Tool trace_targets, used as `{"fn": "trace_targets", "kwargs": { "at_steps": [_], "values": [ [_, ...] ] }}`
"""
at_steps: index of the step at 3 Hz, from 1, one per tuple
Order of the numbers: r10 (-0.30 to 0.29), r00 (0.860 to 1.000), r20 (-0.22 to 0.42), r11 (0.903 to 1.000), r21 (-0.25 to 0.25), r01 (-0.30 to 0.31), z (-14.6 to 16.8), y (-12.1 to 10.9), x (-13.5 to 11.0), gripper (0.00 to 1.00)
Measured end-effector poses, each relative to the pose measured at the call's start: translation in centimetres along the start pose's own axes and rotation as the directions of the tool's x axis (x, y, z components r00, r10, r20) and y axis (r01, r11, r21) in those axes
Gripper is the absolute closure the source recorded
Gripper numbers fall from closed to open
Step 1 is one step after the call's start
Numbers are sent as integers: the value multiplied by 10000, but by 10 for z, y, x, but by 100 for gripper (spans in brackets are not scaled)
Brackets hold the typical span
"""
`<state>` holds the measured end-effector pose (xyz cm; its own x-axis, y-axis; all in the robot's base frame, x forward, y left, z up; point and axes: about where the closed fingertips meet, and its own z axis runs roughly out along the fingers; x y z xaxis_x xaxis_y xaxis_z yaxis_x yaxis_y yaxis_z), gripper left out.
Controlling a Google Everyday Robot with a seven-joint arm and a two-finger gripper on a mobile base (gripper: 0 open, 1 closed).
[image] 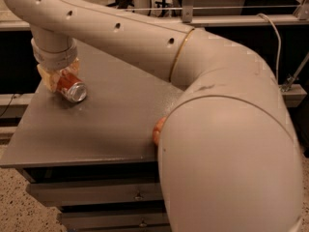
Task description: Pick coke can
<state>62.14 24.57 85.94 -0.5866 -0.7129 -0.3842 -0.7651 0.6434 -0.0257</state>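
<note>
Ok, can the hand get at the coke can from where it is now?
Likely yes. The hand sits right over the coke can, which lies on its side near the table's far left corner, nothing between them. An orange thing half hidden by the arm is well off to the right.

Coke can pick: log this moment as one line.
coke can: on its side on the table, near left edge | gripper: on the can from above | lifted: not yet

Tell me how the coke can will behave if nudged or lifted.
The coke can lies on its side on the table, so it probably rolls if nudged. Its smooth metal may slip; the gripper sits right over it.
</note>
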Motion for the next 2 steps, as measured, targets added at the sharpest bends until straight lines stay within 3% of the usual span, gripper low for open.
{"fn": "trace_targets", "kwargs": {
  "at_steps": [1, 2],
  "values": [
    [-5, 9993, 386, 9999, 153, -1, -12, -9, -4, 80],
    [-292, 9836, 1777, 9990, 389, 227, -66, -36, -18, 100]
  ]
}}
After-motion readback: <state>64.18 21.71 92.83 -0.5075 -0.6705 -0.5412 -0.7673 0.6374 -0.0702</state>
